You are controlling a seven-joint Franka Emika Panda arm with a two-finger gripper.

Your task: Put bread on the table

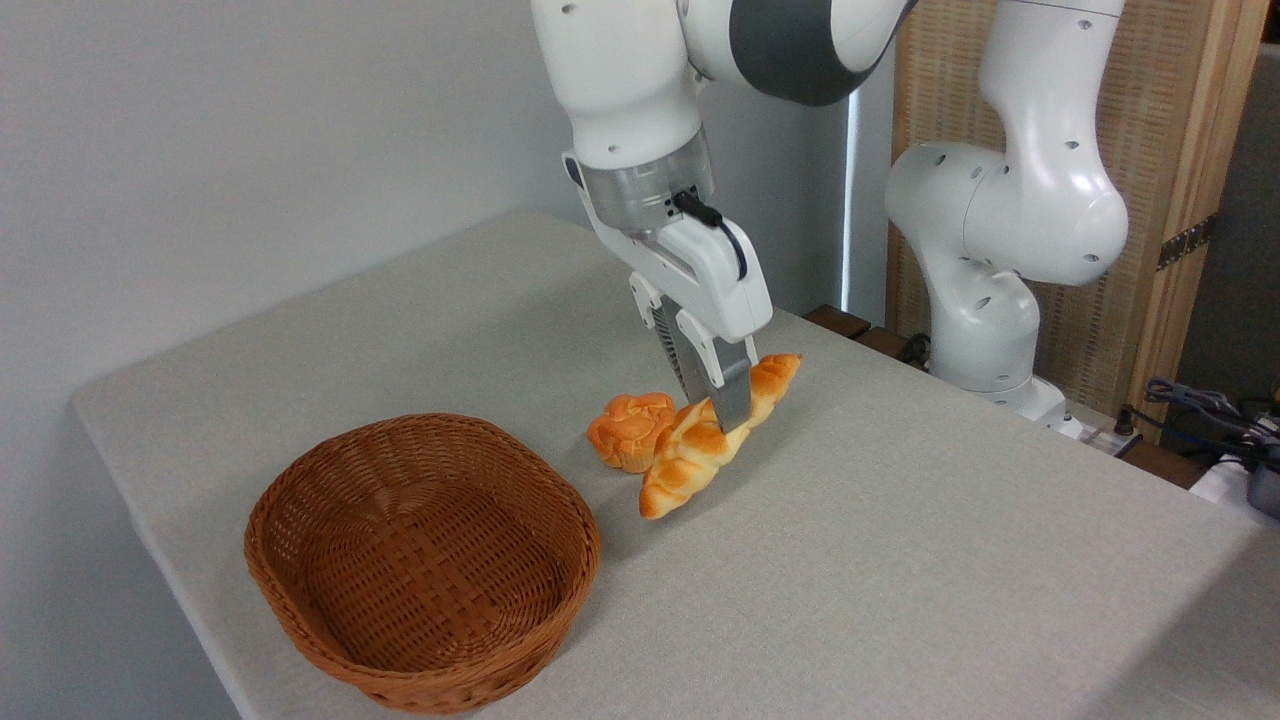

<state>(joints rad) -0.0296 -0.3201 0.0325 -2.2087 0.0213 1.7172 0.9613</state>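
- The finger [733,400] covers the bread's [690,455] middle.
- The bread hides the bun's [630,428] right side.
- The table's [900,560] near corners are cut off.

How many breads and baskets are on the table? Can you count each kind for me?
Long braided bread, held in the gripper: 1
Small round bun: 1
Brown wicker basket, nothing in it: 1
Total on the table: 3

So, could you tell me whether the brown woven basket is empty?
Empty: the brown woven basket shows only bare weave inside.
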